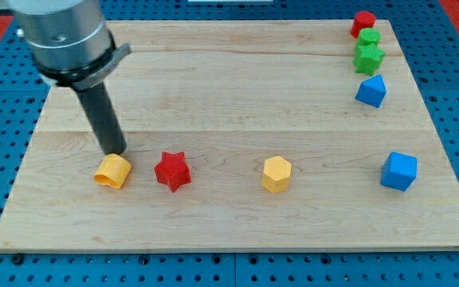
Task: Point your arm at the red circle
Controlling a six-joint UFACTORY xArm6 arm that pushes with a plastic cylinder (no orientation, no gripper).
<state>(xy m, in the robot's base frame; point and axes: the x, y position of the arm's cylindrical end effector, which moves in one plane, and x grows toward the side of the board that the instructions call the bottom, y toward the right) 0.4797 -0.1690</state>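
Note:
The red circle block (363, 21) sits at the view's top right corner of the wooden board (237, 88). My tip (115, 153) is far from it, at the view's lower left, touching or just behind the top edge of a yellow block (112, 171). A red star block (172, 171) lies just right of the yellow block. The rod rises up and left from the tip to the grey arm body (62, 36).
Below the red circle stand two green blocks (367, 37) (368, 57), then a blue block (371, 91). A blue cube (398, 171) lies at the lower right. A yellow hexagon block (276, 174) lies at the lower middle. The board rests on a blue pegboard.

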